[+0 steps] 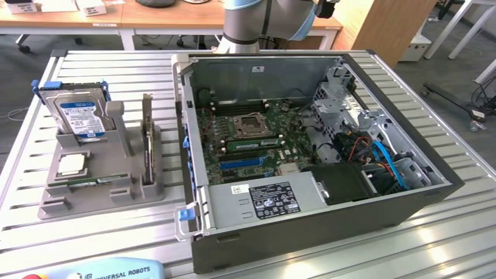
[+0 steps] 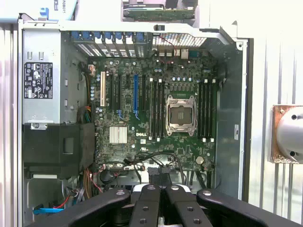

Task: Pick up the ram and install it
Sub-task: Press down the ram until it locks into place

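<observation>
The ram [image 1: 85,182] is a thin green stick lying flat in a slot at the front of the grey fixture [image 1: 101,197], to the exterior view's left of the open computer case [image 1: 310,232]. My gripper [image 2: 161,189] hangs high over the case and looks straight down on the motherboard [image 2: 156,142]. Its black fingers [image 2: 147,208] are shut with nothing between them. Long black memory slots [image 2: 206,109] flank the processor socket [image 2: 180,116]. The gripper is far from the ram.
The fixture also holds a blue-labelled hard drive [image 1: 78,116], a dark upright expansion card [image 1: 147,139] and a processor chip [image 1: 71,164]. The arm [image 1: 259,17] rises behind the case. A teach pendant [image 1: 108,270] lies at the table's front edge. Desks stand beyond the table.
</observation>
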### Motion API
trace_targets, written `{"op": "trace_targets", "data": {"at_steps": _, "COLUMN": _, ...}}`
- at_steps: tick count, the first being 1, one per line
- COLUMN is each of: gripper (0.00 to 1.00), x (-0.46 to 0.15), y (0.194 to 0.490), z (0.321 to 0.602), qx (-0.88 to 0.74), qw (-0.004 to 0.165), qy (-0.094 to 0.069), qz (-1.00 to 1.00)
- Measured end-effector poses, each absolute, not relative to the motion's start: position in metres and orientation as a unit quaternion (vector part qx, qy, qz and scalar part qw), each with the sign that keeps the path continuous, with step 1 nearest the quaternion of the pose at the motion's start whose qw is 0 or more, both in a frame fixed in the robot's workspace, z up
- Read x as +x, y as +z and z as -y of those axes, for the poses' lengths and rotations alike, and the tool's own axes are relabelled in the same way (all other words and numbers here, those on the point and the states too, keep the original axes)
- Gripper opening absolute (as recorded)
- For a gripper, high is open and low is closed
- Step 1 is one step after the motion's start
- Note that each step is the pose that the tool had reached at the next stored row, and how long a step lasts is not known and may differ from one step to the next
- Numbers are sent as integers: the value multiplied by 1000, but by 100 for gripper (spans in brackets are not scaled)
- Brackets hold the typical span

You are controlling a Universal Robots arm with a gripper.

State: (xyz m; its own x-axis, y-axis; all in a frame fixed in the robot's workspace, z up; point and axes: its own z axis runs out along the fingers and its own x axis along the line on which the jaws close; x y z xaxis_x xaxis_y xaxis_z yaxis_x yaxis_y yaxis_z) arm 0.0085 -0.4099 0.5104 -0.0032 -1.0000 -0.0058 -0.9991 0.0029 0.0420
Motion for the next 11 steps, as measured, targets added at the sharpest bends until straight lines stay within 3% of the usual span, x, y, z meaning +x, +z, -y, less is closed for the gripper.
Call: {"op": "trace_targets", "data": {"at_steps": 11, "gripper": 10, "x": 10, "y": 510, "z": 410, "qx": 706, "qw": 13, "qy": -17, "qz": 708}}
